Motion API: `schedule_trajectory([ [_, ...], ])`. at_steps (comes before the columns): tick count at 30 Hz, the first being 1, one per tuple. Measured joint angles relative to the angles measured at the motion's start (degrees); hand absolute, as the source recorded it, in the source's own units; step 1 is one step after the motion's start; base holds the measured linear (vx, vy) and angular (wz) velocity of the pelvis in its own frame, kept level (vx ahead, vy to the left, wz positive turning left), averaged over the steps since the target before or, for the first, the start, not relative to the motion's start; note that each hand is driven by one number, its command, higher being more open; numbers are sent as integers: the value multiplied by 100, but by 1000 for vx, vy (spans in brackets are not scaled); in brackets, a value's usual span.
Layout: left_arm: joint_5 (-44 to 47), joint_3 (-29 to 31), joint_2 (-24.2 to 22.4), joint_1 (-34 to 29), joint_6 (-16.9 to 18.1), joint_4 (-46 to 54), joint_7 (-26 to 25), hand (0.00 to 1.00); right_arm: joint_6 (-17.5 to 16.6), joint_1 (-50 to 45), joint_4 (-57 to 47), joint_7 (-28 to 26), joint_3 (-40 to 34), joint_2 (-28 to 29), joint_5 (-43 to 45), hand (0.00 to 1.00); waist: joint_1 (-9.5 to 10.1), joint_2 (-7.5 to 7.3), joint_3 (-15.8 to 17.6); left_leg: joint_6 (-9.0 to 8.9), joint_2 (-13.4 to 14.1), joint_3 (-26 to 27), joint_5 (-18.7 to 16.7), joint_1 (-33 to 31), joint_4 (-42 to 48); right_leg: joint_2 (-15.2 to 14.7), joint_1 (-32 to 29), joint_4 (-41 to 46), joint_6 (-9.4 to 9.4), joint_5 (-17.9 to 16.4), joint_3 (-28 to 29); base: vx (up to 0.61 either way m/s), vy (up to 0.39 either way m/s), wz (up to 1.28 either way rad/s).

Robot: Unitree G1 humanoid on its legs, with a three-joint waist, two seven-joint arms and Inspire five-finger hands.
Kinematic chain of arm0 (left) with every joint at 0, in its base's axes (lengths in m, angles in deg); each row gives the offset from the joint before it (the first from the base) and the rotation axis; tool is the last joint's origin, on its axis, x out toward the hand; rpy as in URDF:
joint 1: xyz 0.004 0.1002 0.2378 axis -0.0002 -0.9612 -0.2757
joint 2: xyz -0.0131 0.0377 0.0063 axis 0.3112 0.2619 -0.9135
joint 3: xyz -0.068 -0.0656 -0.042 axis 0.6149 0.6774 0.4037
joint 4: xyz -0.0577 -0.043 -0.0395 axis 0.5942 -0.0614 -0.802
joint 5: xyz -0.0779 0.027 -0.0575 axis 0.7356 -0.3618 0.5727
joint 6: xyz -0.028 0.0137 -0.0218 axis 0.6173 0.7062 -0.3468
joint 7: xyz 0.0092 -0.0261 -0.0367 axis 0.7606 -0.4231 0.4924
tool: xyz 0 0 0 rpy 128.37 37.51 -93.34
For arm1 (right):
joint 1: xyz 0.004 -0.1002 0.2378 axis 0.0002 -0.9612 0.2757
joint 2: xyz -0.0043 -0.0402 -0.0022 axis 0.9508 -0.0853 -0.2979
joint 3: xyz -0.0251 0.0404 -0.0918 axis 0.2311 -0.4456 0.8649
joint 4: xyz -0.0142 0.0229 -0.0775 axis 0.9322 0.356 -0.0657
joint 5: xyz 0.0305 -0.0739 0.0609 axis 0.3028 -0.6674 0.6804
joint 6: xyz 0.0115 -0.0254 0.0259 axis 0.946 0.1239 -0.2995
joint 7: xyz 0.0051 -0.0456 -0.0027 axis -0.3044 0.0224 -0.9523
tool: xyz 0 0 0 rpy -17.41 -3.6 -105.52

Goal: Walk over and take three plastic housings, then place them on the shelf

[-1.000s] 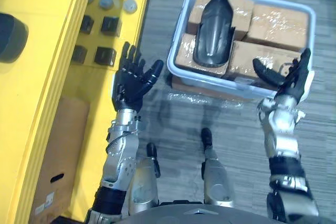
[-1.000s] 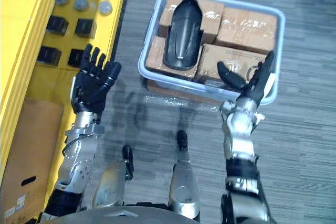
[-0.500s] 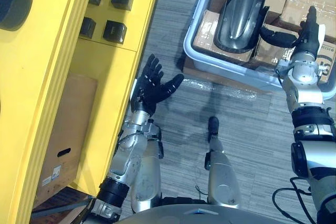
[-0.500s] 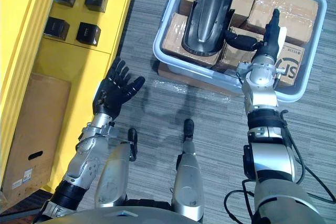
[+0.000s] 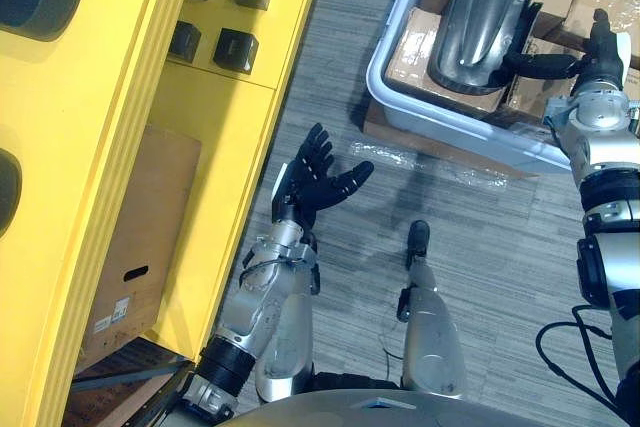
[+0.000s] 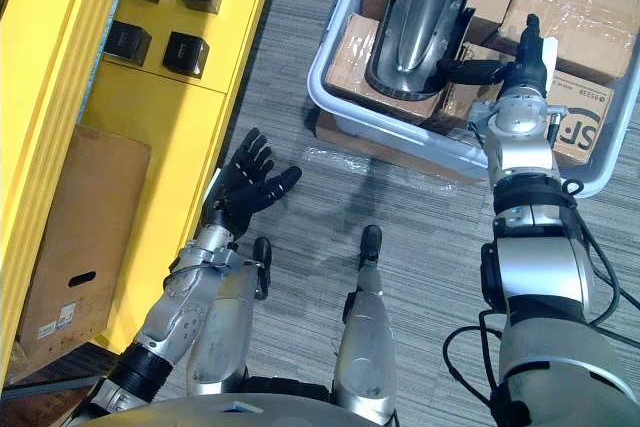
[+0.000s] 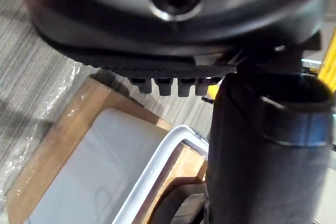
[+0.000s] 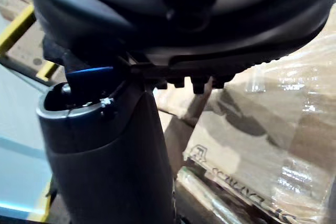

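While the left hand [image 6: 247, 189] stays spread, the open right hand [image 6: 518, 75] has neared the housing [image 6: 415, 17].

Cameras: head stereo pair, two wrist units.
Eye views look steeply down from the head, sharing yellow shelf [image 5: 110, 147], floor [image 5: 480, 237] and grey bin [image 6: 390, 137]; wrist views look past left hand [image 5: 315, 182] and right hand [image 6: 522, 67], very close, toward that bin.
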Motion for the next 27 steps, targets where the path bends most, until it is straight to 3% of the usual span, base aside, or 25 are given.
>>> schedule_trajectory([
  [2, 1, -19, -24, 27, 0, -58, -6, 100, 140, 179, 98, -143, 305, -217, -146, 100, 37, 79, 16, 15, -23, -38, 18, -54, 3, -20, -20, 10, 0, 1, -71, -33, 12, 8],
  [6, 19, -16, -21, -2, 1, -101, -66, 100, 347, 480, 400, -449, 548, -345, -525, 100, 61, 89, 17, 23, -47, -70, 40, -74, -7, -41, -28, 29, 2, 3, -115, -35, 18, 7],
  [7, 19, -17, -20, 0, 1, -124, -73, 100, 381, 550, 483, -518, 595, -364, -579, 0, 68, 89, 17, 26, -53, -76, 45, -75, -8, -47, -28, 35, 1, 3, -128, -40, 15, 5],
  [14, 47, -118, -13, -33, 3, -128, -102, 100, 794, 975, 920, -721, 892, -678, -1700, 0, 146, 182, 20, 28, -97, -138, 110, -93, -32, -85, -22, 72, -1, 1, -247, -48, 13, 6],
  [22, 17, -133, 15, -401, 13, -81, -134, 100, 1742, 1025, 1106, -471, 957, -777, -1763, 0, 155, 186, 16, 17, -94, -166, 167, -74, -98, -84, -20, 96, -26, -15, -307, -21, -1, 2],
  [27, 16, -134, 37, -600, 20, 34, -214, 100, 1952, 1030, 1198, -30, 674, -820, -1867, 0, 101, 191, 13, 17, -89, -147, 167, -52, -97, -87, -8, 96, -31, -18, -306, -19, 8, 0],
])
